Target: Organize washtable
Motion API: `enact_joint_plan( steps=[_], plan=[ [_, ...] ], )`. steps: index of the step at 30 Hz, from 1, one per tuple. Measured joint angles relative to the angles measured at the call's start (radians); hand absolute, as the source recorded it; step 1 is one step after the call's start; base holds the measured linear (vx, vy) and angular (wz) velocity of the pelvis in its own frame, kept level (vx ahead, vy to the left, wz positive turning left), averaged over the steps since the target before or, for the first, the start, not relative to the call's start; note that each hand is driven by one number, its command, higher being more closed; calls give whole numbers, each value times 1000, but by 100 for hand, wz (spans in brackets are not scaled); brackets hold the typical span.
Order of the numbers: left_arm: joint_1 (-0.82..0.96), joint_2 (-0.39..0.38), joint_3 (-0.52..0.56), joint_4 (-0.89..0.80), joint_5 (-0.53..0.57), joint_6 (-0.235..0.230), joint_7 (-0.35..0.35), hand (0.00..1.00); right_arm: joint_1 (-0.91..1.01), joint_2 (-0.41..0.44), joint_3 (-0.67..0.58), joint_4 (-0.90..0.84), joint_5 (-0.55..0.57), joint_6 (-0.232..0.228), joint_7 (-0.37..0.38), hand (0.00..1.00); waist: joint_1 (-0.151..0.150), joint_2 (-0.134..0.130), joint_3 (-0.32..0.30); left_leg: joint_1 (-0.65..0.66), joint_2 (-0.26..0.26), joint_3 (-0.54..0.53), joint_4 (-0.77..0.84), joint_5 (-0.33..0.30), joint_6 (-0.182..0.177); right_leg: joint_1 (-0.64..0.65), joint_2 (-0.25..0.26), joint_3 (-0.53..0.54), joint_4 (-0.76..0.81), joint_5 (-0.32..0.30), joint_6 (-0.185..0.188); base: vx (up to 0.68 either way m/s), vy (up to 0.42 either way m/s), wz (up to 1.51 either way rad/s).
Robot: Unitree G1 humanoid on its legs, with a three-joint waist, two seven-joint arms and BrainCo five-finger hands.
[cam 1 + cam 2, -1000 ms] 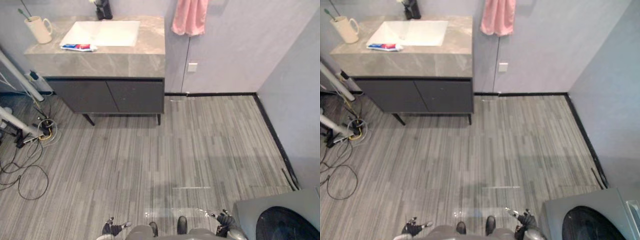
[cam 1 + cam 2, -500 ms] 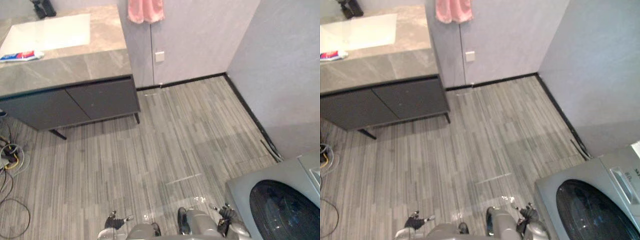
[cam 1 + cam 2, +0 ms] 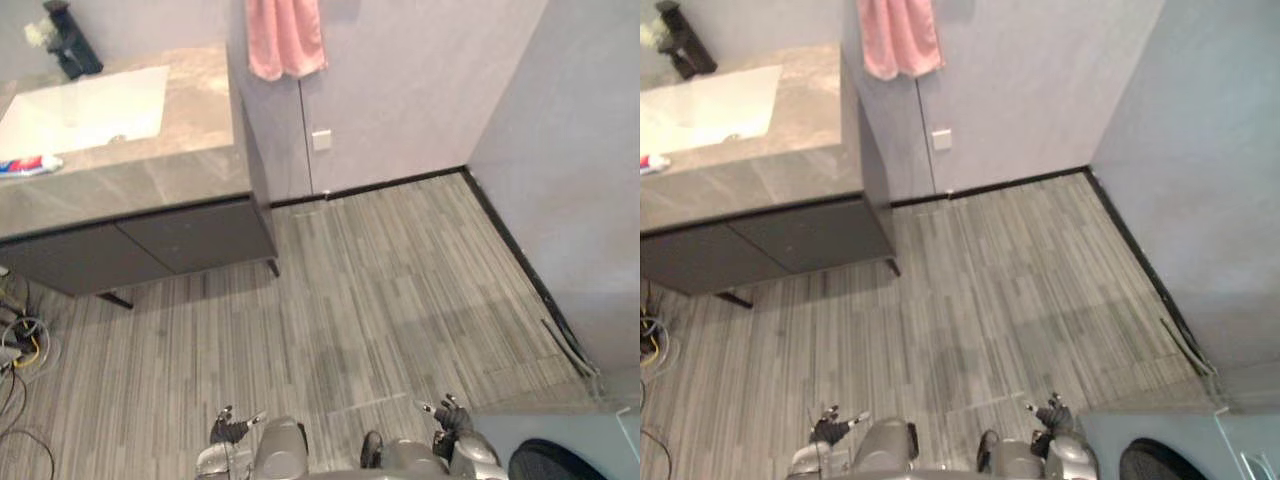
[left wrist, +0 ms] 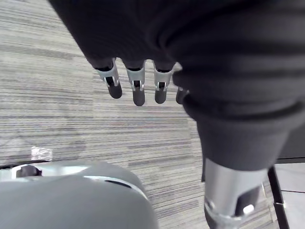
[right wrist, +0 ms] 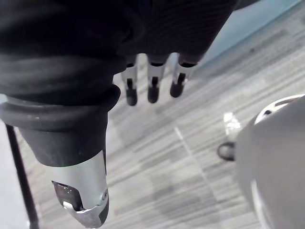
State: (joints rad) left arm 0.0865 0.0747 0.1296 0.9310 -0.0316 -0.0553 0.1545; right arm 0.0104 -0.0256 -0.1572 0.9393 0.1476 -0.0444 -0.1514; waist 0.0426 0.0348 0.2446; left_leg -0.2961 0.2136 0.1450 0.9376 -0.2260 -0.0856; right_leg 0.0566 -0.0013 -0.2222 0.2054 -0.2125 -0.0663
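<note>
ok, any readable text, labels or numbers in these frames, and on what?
None can be read.
Toothpaste tube on the washtable: red and blue print, too small to read.
Washing machine: no legible label.
Wall plate: looks blank.

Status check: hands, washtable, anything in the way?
Left hand, right hand open, holding nothing. Washtable ahead-left across floor, toothpaste tube beside sink. Washing machine close by right hand.
</note>
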Motion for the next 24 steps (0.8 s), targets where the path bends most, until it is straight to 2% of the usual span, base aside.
enact_joint_plan(
  steps=[3, 4, 5, 6, 7, 8, 9, 10, 11, 12, 14, 16, 17, 19, 20, 21, 22, 23, 24],
  plan=[
    [-9, 10, -2, 0, -8, -1, 1, 0, -14, 11, -25, 22, 0, 3, -1, 0, 3, -24, 14, -38, -92, -11, -311, 7, -6, 73, -52, 5, -69, 1, 6, 366, 160, -11],
    [-11, 9, -8, 1, -7, -2, 3, 0, -17, 3, -30, 25, -1, 2, -1, 0, 5, -22, 14, -29, -130, -37, -547, 61, -21, 98, -66, 13, -103, -8, 53, 275, 172, -19],
    [-9, 7, -13, 4, -7, -2, 3, 0, -16, -4, -30, 29, -1, 3, -1, 0, 7, -13, 11, -31, -132, -50, -613, 87, -12, 100, -63, 25, -107, -18, 77, 437, 314, -45],
    [-8, 8, -13, 15, -7, 1, 2, 0, -22, -5, -30, 33, -2, 5, -2, 0, 16, -10, 10, -30, -132, -57, -605, 177, 28, 106, -64, 46, -101, -37, 99, 403, 294, -61],
    [-8, 28, -12, 18, -7, 2, 2, 0, -22, 11, -25, 33, -2, 5, -1, 0, 28, -44, 2, -28, -156, -38, -577, 151, 67, 109, -89, 73, -82, -57, 93, 520, 323, -59],
    [-15, 38, -13, 17, -7, 2, 3, 0, -21, 19, -25, 34, -4, 6, 0, 0, 31, -67, 2, -17, -167, -18, -568, 116, 86, 67, -114, 95, 17, -59, 95, 357, 181, -41],
    [-15, 40, -13, 18, -7, 2, 3, 0, -21, 21, -25, 34, -5, 6, 0, 0, 34, -71, 1, -5, -167, -6, -568, 104, 89, 23, -124, 107, 119, -58, 98, 428, 242, -26],
    [-15, 48, -19, 29, -7, 3, 4, 0, -21, 27, -24, 34, -9, 7, 0, 0, 25, -79, 5, 46, -181, -3, -578, 82, 108, -61, -155, 117, 342, -33, 146, 427, 241, -10],
    [-22, 60, -41, 41, -7, 7, 4, 0, -19, 31, -24, 36, -18, 8, 2, 0, 17, -86, 12, 115, -199, -5, -592, 59, 125, -117, -177, 115, 539, -32, 172, 609, 306, 4],
    [-23, 61, -53, 41, -7, 7, 5, 0, -14, 26, -24, 32, -26, 8, 3, 0, 16, -84, 13, 189, -203, -1, -608, 39, 130, -149, -186, 103, 636, -42, 172, 442, 172, 20],
    [-24, 61, -58, 41, -7, 6, 5, 0, -15, 25, -19, 32, -38, 8, 3, 0, 6, -71, 19, 252, -204, -7, -639, 33, 132, -170, -194, 37, 643, -63, 164, 339, 90, 24],
    [-34, 53, -59, 39, -7, 3, 4, 0, -38, 24, -2, 27, -39, 6, 3, 0, -3, -71, 18, 323, -195, -18, -689, 30, 125, -229, -185, -47, 534, -72, 146, 428, 52, 26],
    [-41, 47, -59, 39, -7, 3, 3, 0, -47, 24, -2, 28, -39, 5, 3, 0, -3, -70, 18, 338, -188, -29, -695, 19, 106, -265, -173, -60, 433, -69, 143, 445, -12, 31],
    [-46, 41, -64, 39, -6, 3, 3, 0, -46, 23, -2, 29, -39, 6, 3, 0, -6, -69, 19, 361, -173, -43, -695, -3, 70, -291, -150, -70, 239, -10, 122, 376, -77, 33],
    [-45, 42, -74, 39, -5, 3, 4, 0, -40, 23, -1, 29, -39, 9, 3, 0, -7, -70, 18, 387, -165, -51, -694, -20, 43, -288, -124, -71, 98, 91, 110, 409, -152, 21],
    [-43, 46, -80, 39, -5, 3, 4, 0, -35, 23, 0, 28, -39, 9, 3, 0, -7, -74, 16, 402, -165, -56, -694, -31, 27, -285, -115, -68, 33, 161, 96, 424, -175, 21],
    [-39, 51, -81, 39, -5, 3, 4, 0, -21, 23, 8, 29, -39, 9, 3, 0, -7, -97, 5, 434, -178, -66, -693, -56, -4, -284, -113, -58, -39, 354, 62, 433, -202, -5],
    [-47, 33, -80, 52, -4, 3, 5, 0, -28, -4, 9, 36, -39, 9, 2, 0, -6, -52, 0, 455, -140, -71, -692, -76, -4, -279, -81, -68, 3, 327, 42, 390, -185, -11],
    [-44, 20, -83, 53, -4, 3, 2, 0, -26, -8, 9, 36, -39, 5, 2, 0, -9, -31, -10, 459, -121, -72, -696, -75, -5, -279, -69, -71, 6, 313, 39, 464, -213, -12]
  ],
)
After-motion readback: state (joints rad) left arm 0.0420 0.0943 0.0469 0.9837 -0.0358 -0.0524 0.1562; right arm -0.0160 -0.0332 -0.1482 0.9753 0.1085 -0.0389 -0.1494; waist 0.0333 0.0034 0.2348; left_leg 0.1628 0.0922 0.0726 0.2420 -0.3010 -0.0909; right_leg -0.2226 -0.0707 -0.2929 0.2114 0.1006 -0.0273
